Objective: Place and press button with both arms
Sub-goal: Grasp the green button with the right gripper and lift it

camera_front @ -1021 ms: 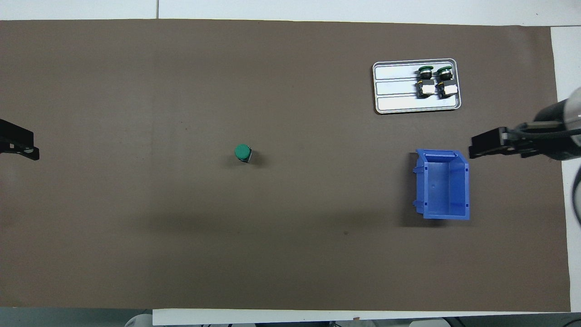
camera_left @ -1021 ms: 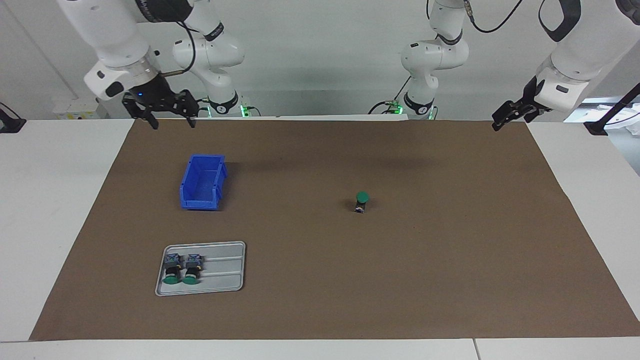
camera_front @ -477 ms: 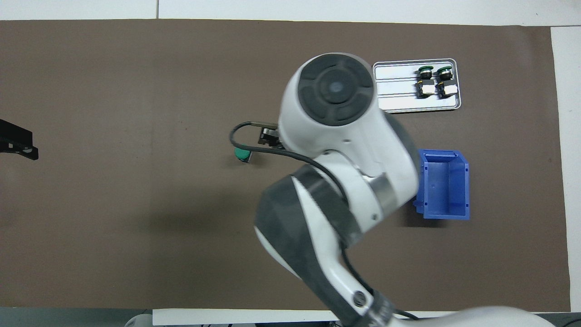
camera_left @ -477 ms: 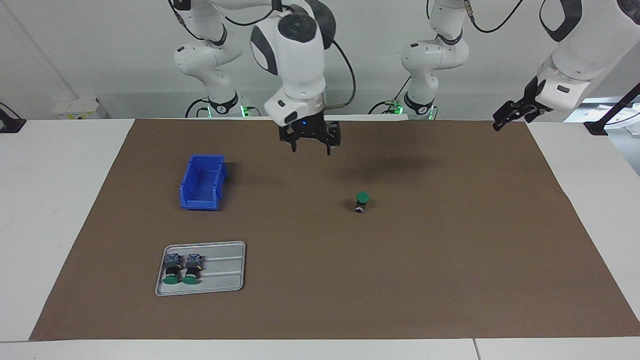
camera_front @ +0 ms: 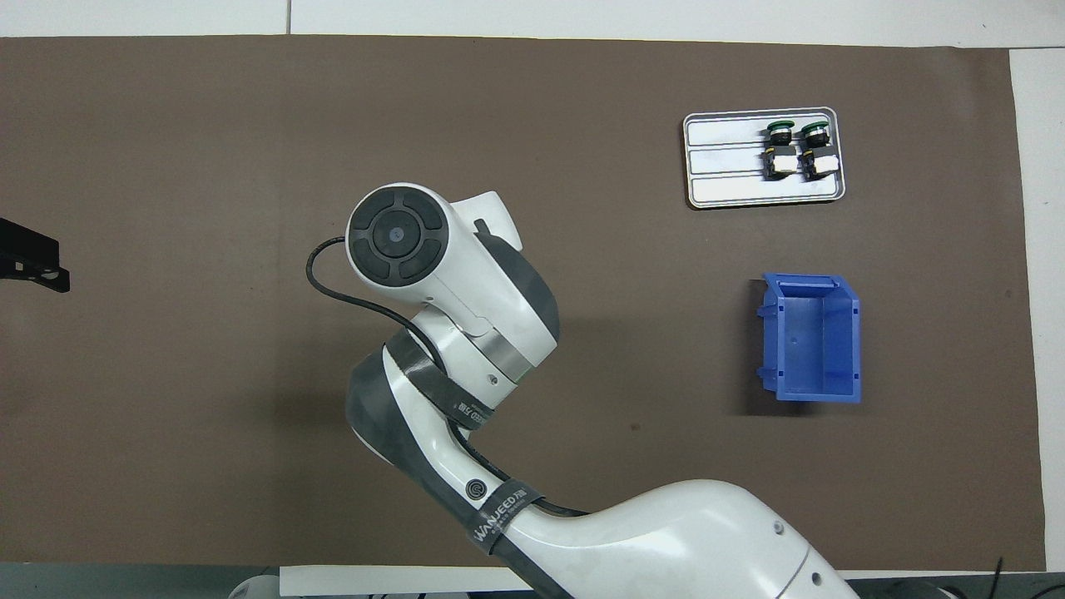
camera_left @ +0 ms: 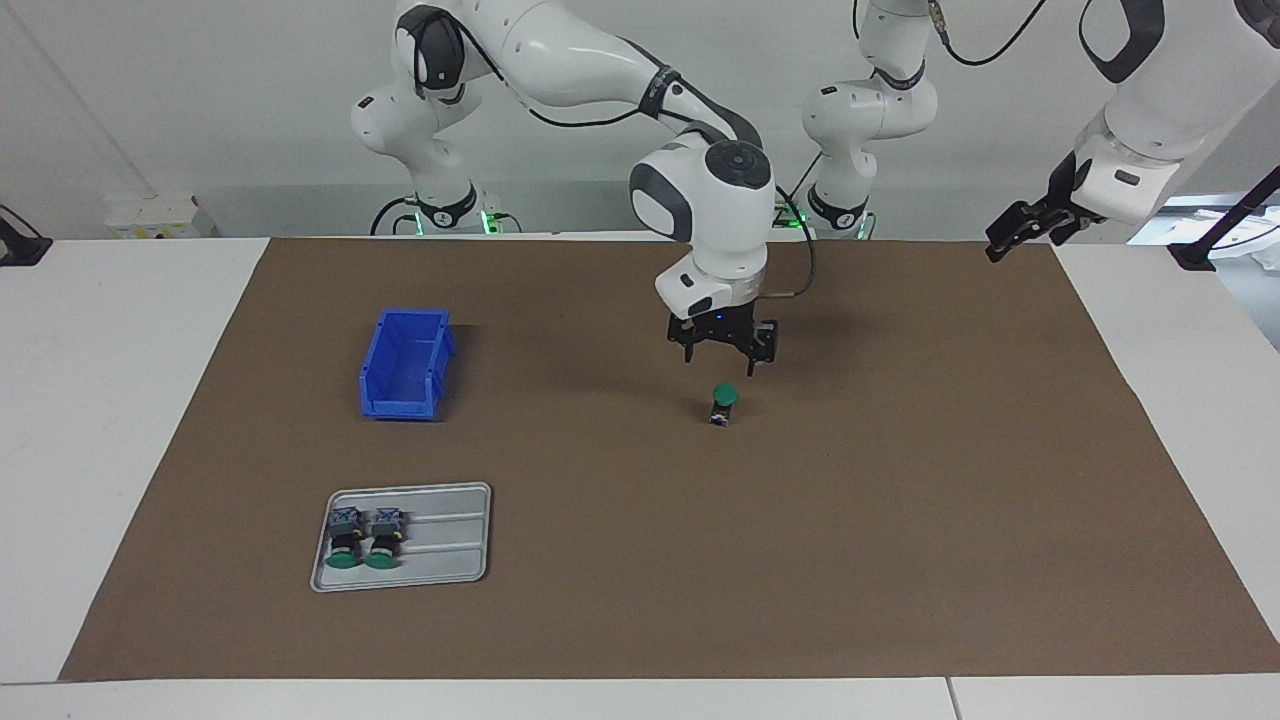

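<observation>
A green-capped button [camera_left: 724, 402] stands upright on the brown mat [camera_left: 900, 500] near the table's middle. My right gripper [camera_left: 721, 362] hangs just above it, fingers spread, empty, not touching the cap. In the overhead view the right arm [camera_front: 449, 299] hides both this gripper and the button. My left gripper [camera_left: 1003, 244] waits in the air over the mat's edge at the left arm's end; only its tip shows in the overhead view [camera_front: 37, 270].
A grey tray [camera_left: 450, 570] holds two more buttons [camera_left: 345, 540] lying side by side, farther from the robots, toward the right arm's end; it also shows in the overhead view [camera_front: 724, 179]. A blue bin [camera_left: 405, 365] stands nearer to the robots than the tray.
My right arm has swung from the mat's edge beside the bin to the middle and lowered over the button. The left arm has not moved.
</observation>
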{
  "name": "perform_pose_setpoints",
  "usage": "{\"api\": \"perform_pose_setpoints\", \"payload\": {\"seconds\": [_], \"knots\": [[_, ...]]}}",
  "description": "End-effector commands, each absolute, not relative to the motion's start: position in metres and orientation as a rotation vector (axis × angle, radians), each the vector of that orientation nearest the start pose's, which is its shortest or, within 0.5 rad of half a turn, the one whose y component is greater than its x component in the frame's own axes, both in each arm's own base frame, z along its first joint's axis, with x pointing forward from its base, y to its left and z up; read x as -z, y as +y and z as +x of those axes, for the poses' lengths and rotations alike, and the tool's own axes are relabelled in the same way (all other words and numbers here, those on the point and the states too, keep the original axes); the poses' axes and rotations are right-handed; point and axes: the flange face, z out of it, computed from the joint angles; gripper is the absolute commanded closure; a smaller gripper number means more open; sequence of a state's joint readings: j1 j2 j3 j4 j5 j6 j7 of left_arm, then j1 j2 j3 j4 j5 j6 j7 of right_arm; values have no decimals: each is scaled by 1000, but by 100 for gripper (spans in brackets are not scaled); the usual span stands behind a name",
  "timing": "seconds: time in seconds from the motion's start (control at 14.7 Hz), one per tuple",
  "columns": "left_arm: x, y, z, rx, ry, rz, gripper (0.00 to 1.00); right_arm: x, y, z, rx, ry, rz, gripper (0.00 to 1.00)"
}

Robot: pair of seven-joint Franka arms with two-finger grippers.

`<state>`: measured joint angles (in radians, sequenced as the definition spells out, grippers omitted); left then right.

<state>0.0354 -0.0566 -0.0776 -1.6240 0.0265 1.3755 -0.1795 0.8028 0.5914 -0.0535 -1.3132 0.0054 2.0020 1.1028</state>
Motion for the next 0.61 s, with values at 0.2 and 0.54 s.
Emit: {"api": "perform_pose_setpoints", "payload": {"seconds": [0.2, 0.54], "knots": [[-622, -16, 511, -272, -226, -3084, 0, -361, 516, 543, 244, 540, -2994, 2], [-622, -19, 510, -272, -214, -3087, 0, -320, 504, 536, 188, 477, -3070, 2]]}}
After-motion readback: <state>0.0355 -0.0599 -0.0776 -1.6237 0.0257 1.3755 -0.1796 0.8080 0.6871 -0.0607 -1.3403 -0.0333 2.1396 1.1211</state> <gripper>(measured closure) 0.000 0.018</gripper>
